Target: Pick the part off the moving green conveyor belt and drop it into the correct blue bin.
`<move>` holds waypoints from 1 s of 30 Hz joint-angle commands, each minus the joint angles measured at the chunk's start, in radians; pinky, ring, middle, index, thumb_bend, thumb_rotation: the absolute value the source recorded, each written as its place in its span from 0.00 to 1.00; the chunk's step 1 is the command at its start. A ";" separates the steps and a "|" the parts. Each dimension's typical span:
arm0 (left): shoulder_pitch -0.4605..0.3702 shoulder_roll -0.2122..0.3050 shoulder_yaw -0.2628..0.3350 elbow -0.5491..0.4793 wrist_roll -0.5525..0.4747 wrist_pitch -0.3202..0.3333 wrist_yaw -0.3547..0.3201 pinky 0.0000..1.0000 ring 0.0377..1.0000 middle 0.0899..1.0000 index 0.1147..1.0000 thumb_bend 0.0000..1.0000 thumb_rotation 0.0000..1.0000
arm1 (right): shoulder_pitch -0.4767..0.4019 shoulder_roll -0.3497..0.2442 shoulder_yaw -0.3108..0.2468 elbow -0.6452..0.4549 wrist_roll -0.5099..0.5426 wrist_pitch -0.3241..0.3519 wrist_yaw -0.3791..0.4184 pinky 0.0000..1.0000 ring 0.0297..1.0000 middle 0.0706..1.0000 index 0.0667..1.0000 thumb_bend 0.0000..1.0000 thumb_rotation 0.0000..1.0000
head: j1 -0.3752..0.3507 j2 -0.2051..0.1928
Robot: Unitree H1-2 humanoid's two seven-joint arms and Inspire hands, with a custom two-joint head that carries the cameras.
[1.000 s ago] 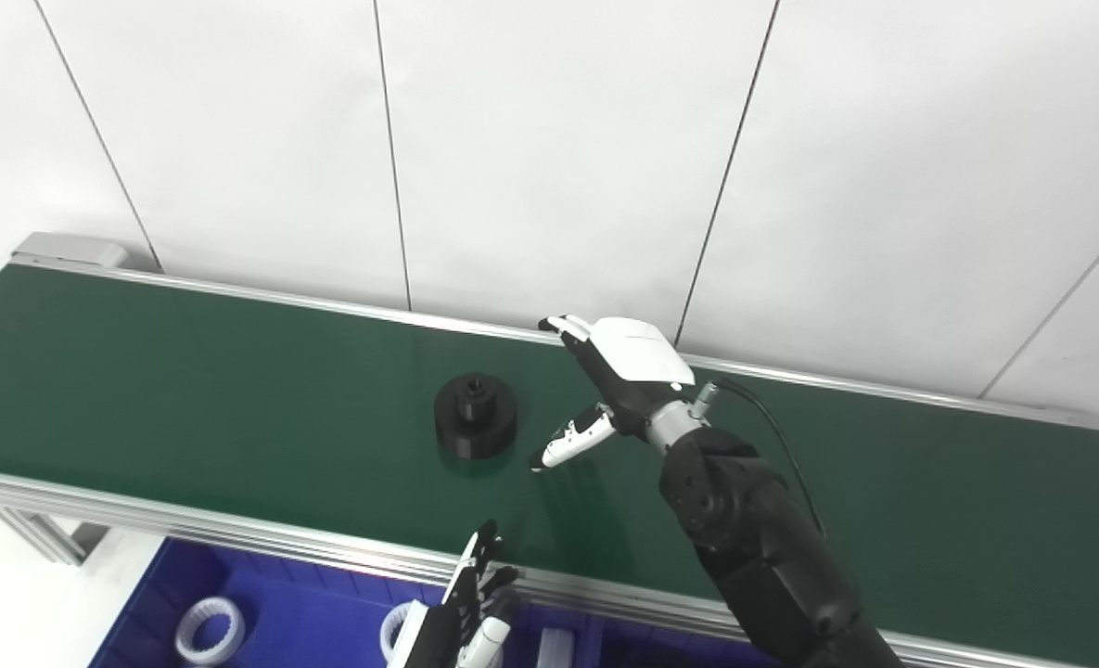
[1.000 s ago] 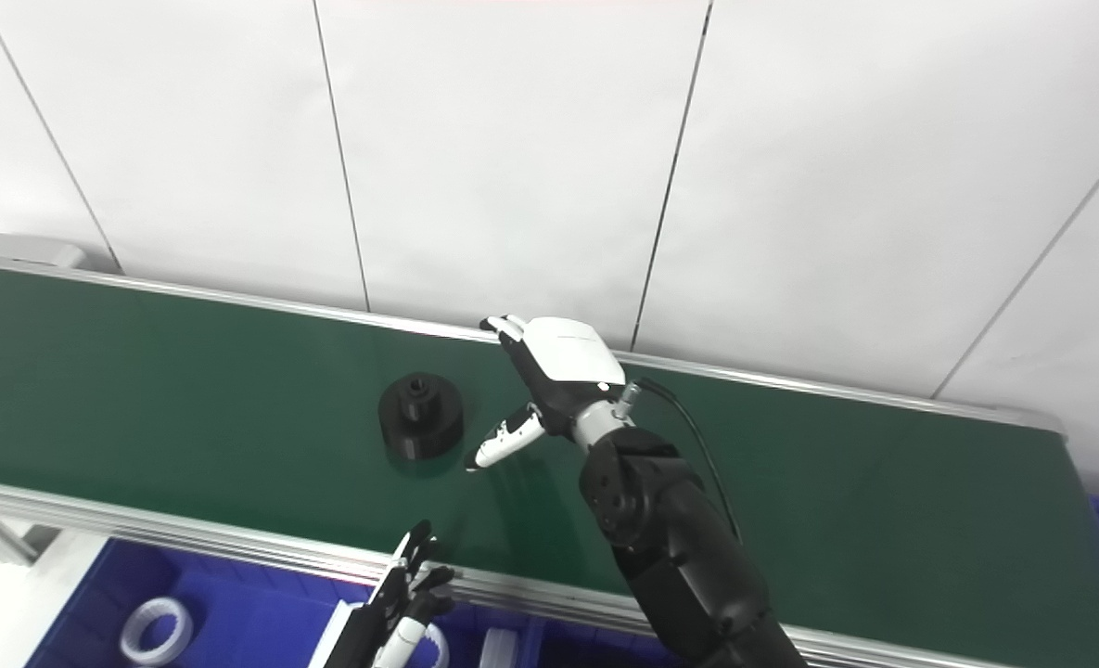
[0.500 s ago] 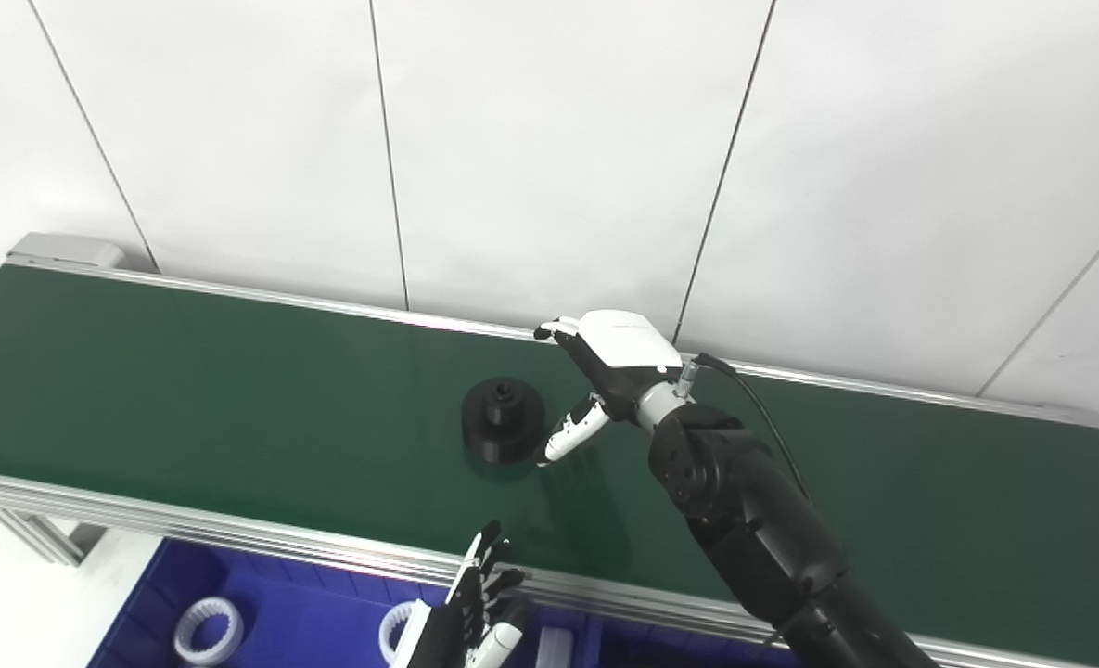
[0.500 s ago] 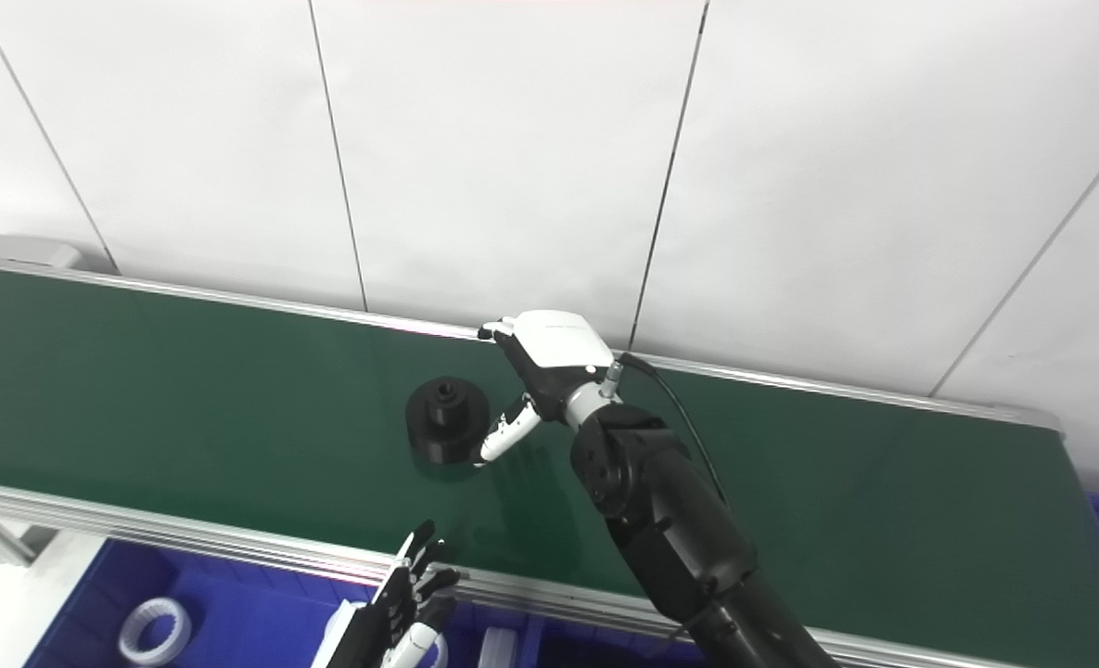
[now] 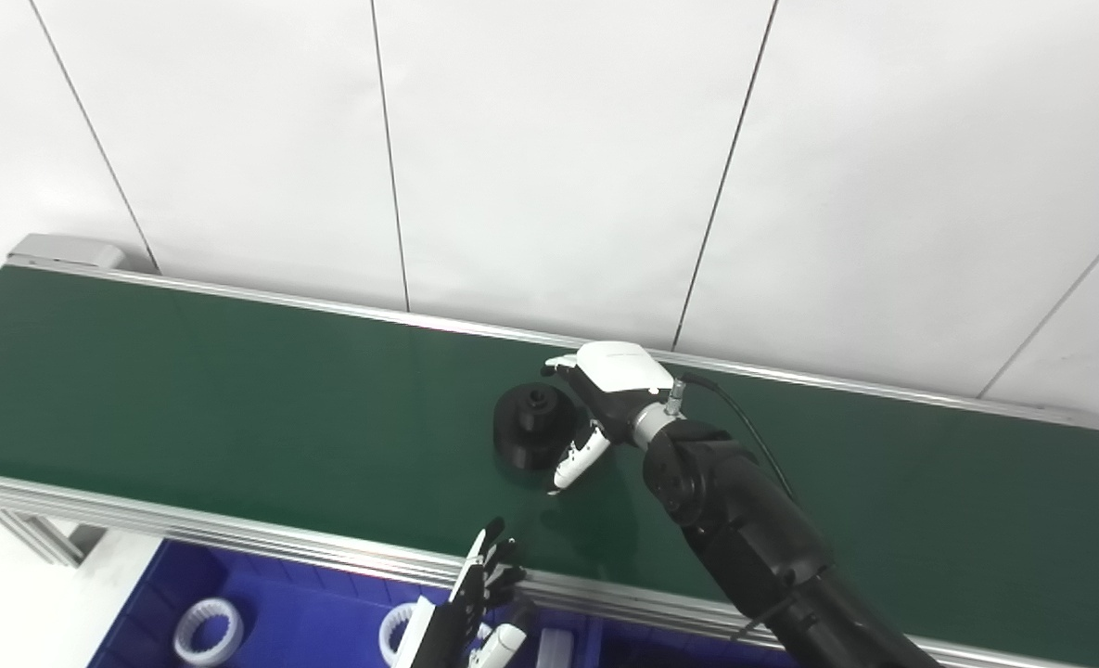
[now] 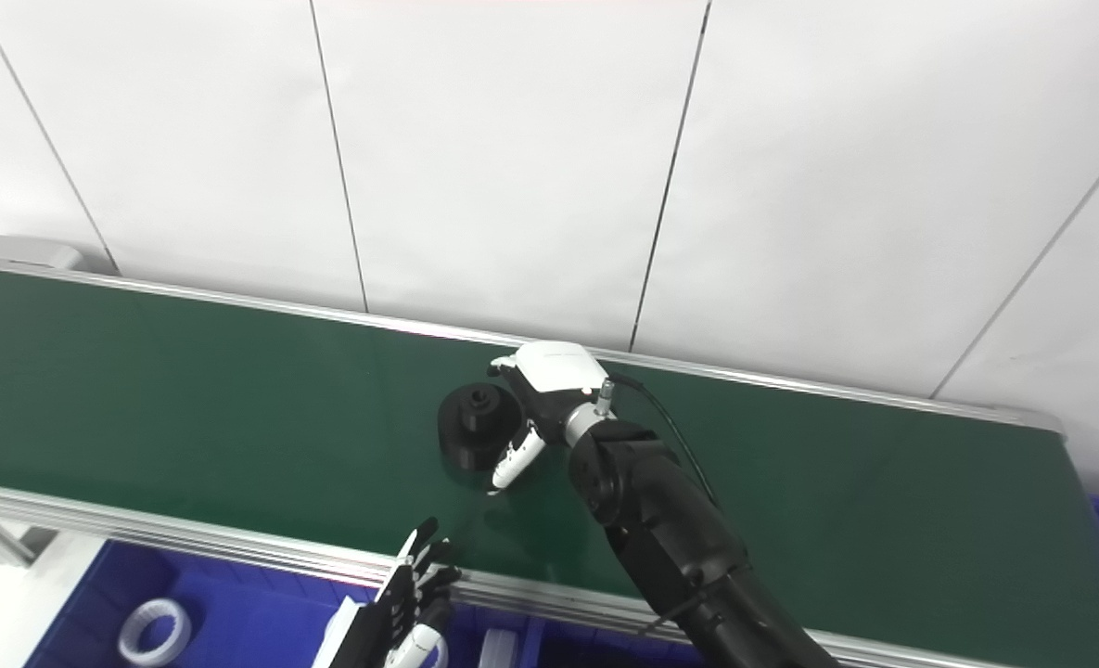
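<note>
One black part (image 5: 532, 428) sits between the right hand (image 5: 605, 401)'s spread fingers, not yet pinched. Belt (image 5: 187, 390) motion could push it past the thumb.

A big white wall (image 5: 549, 139) stands at the back, with thin dark lines running down it. A small grey box (image 5: 67, 250) sits at the far left end by the wall. A metal leg (image 5: 44, 538) shows low at the left

Black part (image 5: 532, 429) on plain dark green belt (image 5: 234, 399); white-and-black right robot hand (image 5: 605, 404); blue bin (image 5: 317, 612).
</note>
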 commanded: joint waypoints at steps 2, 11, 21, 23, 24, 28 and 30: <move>0.046 -0.098 -0.087 -0.013 0.030 -0.040 0.024 0.90 0.87 0.95 1.00 0.48 0.87 | -0.048 0.019 0.001 0.014 0.009 -0.046 -0.040 0.55 0.81 0.91 0.88 1.00 0.28 | 0.007 0.000; 0.057 -0.105 -0.105 -0.014 0.033 -0.042 0.036 0.89 0.86 0.95 1.00 0.47 0.87 | -0.031 0.035 0.014 0.081 0.028 -0.073 -0.088 0.51 0.80 0.90 0.86 1.00 0.26 | 0.023 0.003; 0.065 -0.103 -0.119 -0.029 0.021 -0.027 0.032 0.84 0.87 0.96 1.00 0.49 0.86 | -0.011 0.051 0.040 0.101 0.043 -0.089 -0.120 0.50 0.77 0.91 0.87 1.00 0.28 | 0.029 0.008; 0.065 -0.102 -0.118 -0.028 0.020 -0.028 0.032 0.84 0.87 0.96 1.00 0.49 0.86 | -0.008 0.054 0.042 0.104 0.045 -0.094 -0.129 0.50 0.77 0.90 0.87 1.00 0.28 | 0.028 0.009; 0.065 -0.101 -0.118 -0.028 0.020 -0.027 0.031 0.84 0.87 0.96 1.00 0.49 0.86 | -0.007 0.055 0.042 0.105 0.046 -0.099 -0.135 0.50 0.76 0.90 0.86 1.00 0.28 | 0.028 0.009; 0.065 -0.098 -0.118 -0.030 0.016 -0.022 0.027 0.84 0.87 0.97 1.00 0.50 0.85 | -0.004 0.058 0.045 0.108 0.052 -0.114 -0.152 0.48 0.72 0.87 0.84 1.00 0.27 | 0.025 0.010; 0.064 -0.096 -0.118 -0.031 0.016 -0.021 0.025 0.84 0.88 0.97 1.00 0.51 0.86 | -0.003 0.060 0.047 0.108 0.054 -0.122 -0.159 0.49 0.71 0.86 0.83 1.00 0.27 | 0.024 0.010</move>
